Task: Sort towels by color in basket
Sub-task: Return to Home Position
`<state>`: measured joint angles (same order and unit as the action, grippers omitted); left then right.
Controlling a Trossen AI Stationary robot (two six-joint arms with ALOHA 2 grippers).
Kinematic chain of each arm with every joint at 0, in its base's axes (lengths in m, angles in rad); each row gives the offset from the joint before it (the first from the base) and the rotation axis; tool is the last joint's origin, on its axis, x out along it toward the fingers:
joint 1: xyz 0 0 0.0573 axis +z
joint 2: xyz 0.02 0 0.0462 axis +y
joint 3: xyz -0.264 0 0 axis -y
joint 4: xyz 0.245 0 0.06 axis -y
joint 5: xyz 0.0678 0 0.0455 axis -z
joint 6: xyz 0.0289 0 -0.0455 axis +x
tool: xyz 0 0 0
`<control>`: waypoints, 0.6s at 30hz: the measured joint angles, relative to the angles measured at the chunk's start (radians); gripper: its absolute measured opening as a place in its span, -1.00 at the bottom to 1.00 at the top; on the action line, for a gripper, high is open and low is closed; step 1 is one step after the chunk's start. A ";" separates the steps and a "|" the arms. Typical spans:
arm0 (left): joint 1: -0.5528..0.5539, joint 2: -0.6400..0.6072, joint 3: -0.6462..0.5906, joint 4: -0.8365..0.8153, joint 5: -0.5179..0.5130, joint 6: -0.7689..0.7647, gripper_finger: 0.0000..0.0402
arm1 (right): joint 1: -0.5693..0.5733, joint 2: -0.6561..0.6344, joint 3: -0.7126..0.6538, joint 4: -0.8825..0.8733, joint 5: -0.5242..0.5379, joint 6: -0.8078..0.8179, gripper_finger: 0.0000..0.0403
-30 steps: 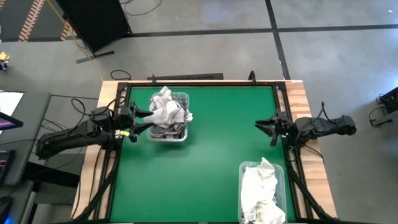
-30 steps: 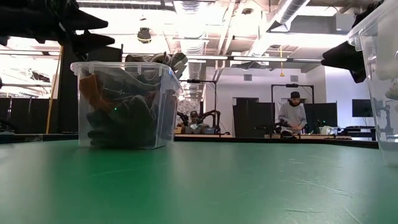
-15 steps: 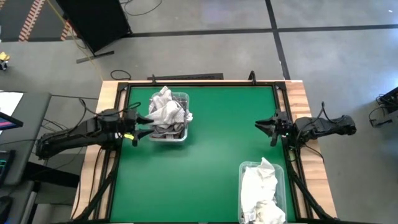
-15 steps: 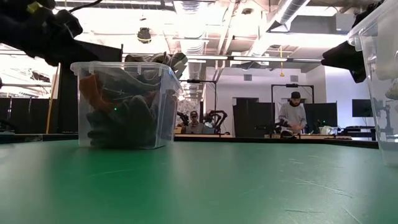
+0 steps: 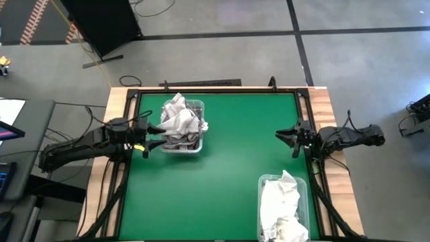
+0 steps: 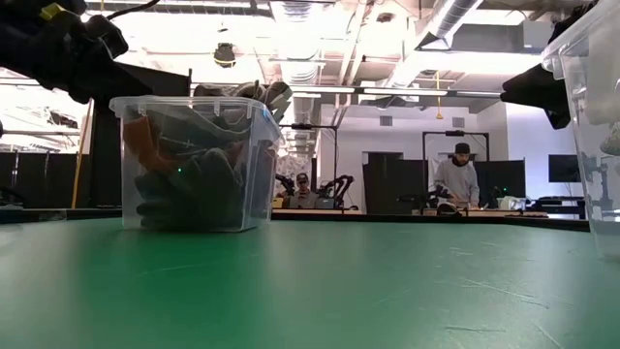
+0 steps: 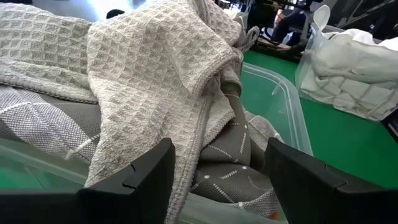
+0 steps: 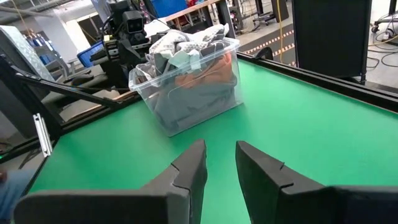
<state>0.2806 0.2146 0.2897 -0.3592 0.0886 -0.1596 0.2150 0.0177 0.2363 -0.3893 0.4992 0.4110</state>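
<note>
Two clear bins sit on the green table [image 5: 235, 175]. The first bin [image 6: 194, 103] is up around 10 o'clock and it's stuffed. Four towels can be counted in it: a light grey waffle towel [image 7: 143, 74] on top, a grey patterned towel [image 7: 239, 168] under it, then an orange towel [image 8: 208, 71] and a dark grey towel [image 8: 189, 106] lower down. The second bin [image 5: 262, 195], at 5 o'clock, holds white towels [image 5: 282, 205], and it's hard to tell how many. The left gripper [image 7: 217, 155] hangs at 9 o'clock right beside the first bin, fingers spread wide with nothing in them. The right gripper [image 8: 221, 158] waits at 3 o'clock with only a narrow gap between its fingers, empty too. In the room behind, a standing person [image 6: 455, 174] and a second person [image 6: 302, 184] show.
</note>
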 joint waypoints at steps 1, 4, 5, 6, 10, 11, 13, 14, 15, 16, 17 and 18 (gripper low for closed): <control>0.000 0.000 0.000 0.004 0.000 -0.001 0.20 | 0.000 0.000 0.000 0.000 0.000 0.000 -0.42; 0.000 0.000 -0.001 0.010 0.000 -0.002 0.20 | 0.000 0.000 0.000 0.000 0.000 0.000 -0.42; 0.000 0.000 -0.001 0.010 0.000 -0.002 0.20 | 0.000 0.000 0.000 0.000 0.000 0.000 -0.42; 0.000 0.000 -0.001 0.010 0.000 -0.002 0.20 | 0.000 0.000 0.000 0.000 0.000 0.000 -0.42; 0.000 0.000 -0.001 0.010 0.000 -0.002 0.20 | 0.000 0.000 0.000 0.000 0.000 0.000 -0.42; 0.000 0.000 -0.001 0.011 0.000 -0.002 0.20 | 0.000 0.000 0.000 0.000 0.000 0.000 -0.42; 0.000 0.000 -0.001 0.011 0.000 -0.002 0.20 | 0.000 0.000 0.000 0.000 0.000 0.000 -0.42; 0.000 0.000 -0.001 0.011 0.000 -0.002 0.20 | 0.000 0.000 0.000 0.000 0.000 0.000 -0.42; 0.000 0.000 -0.001 0.011 0.000 -0.002 0.20 | 0.000 0.000 0.000 0.000 0.000 0.000 -0.42; 0.000 0.000 -0.002 0.011 0.000 -0.002 0.20 | 0.000 0.000 0.000 0.000 0.000 0.000 -0.42; 0.000 0.000 -0.002 0.011 0.000 -0.002 0.20 | 0.000 0.000 0.000 0.000 0.000 0.000 -0.42; 0.000 0.000 -0.002 0.011 0.000 -0.002 0.20 | 0.000 0.000 0.000 0.000 0.000 0.000 -0.42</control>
<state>0.2806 0.2150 0.2882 -0.3480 0.0887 -0.1619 0.2150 0.0177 0.2367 -0.3893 0.4988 0.4110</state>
